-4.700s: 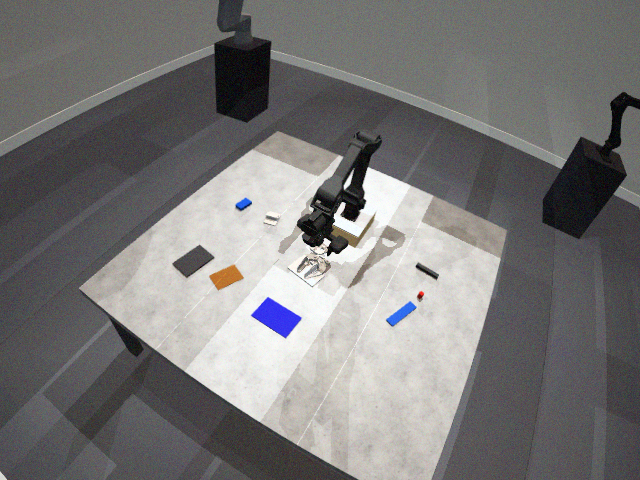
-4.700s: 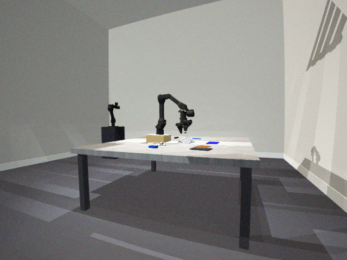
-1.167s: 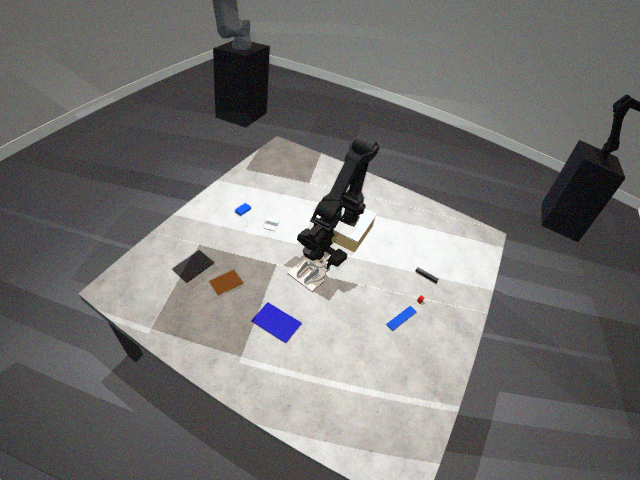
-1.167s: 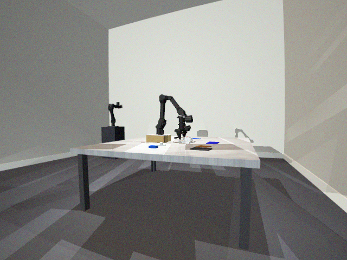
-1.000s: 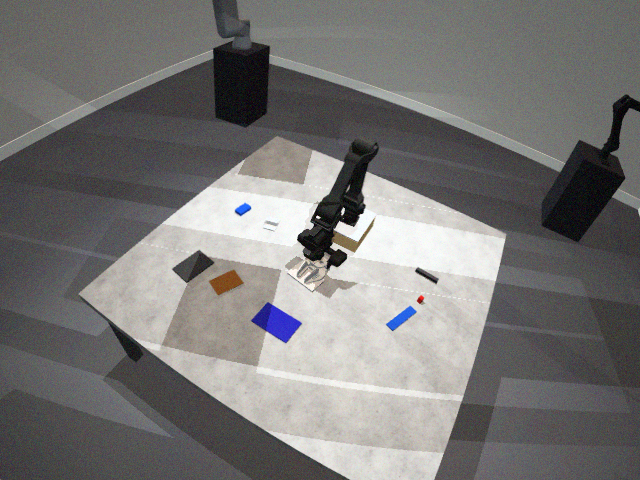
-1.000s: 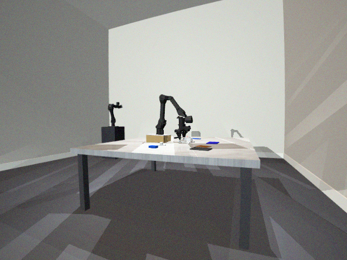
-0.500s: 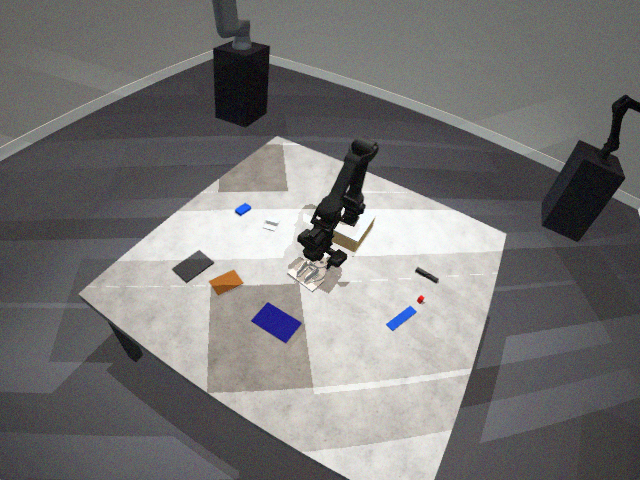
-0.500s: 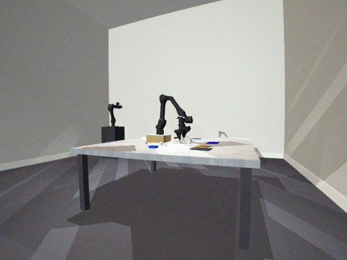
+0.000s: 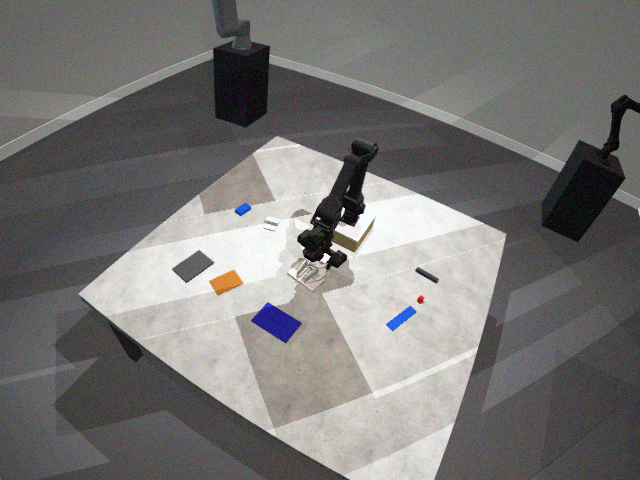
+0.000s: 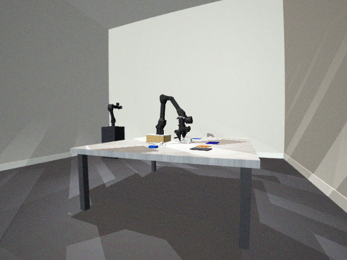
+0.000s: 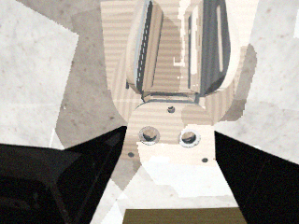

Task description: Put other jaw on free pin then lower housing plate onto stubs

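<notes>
My hand point(image 9: 327, 258) point(image 10: 183, 137) point(image 11: 166, 132) grips the plate point(image 11: 169, 120); at twelve o'clock in the wrist view both claws point(image 9: 308, 271) point(image 10: 187, 139) point(image 11: 216, 56) seem fitted, meshing hidden. Confirming level closure and letting go remain.

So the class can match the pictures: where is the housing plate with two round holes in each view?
Top: just below centre, under the claw.
Exterior: right of centre, on the table; the plate itself is too small to pick out.
Wrist: centre, the plate between the fingers.
Shared landmark: the tan block.
</notes>
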`<state>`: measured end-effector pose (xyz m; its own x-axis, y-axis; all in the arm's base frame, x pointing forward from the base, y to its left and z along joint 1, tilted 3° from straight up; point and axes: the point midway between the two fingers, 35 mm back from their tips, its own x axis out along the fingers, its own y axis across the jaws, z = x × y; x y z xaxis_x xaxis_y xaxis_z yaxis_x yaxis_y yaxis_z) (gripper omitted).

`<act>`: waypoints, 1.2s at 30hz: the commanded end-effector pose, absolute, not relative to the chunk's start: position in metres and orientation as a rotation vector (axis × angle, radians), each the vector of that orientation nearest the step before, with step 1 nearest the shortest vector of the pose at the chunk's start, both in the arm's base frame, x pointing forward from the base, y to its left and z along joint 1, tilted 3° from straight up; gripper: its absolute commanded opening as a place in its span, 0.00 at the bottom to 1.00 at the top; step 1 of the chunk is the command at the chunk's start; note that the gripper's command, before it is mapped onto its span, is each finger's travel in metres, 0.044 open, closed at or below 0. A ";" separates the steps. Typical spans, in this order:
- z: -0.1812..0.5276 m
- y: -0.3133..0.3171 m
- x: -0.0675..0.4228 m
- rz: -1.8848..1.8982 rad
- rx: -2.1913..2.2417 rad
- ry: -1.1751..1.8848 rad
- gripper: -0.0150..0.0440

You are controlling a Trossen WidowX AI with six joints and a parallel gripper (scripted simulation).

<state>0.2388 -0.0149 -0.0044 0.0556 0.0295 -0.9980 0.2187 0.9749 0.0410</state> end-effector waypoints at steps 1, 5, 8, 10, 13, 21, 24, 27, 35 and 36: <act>-0.007 -0.015 0.238 -0.154 0.205 1.515 0.85; -0.008 -0.015 0.238 -0.155 0.206 1.515 0.85; -0.008 -0.015 0.238 -0.155 0.206 1.515 0.85; -0.008 -0.015 0.238 -0.154 0.206 1.515 0.85; -0.010 -0.015 0.238 -0.154 0.205 1.515 0.85; -0.010 -0.015 0.238 -0.154 0.205 1.515 0.85; -0.012 -0.015 0.238 -0.154 0.205 1.515 0.85; -0.012 -0.015 0.239 -0.154 0.205 1.515 0.85; -0.013 -0.015 0.239 -0.154 0.205 1.515 0.85; -0.014 -0.015 0.239 -0.154 0.205 1.515 0.85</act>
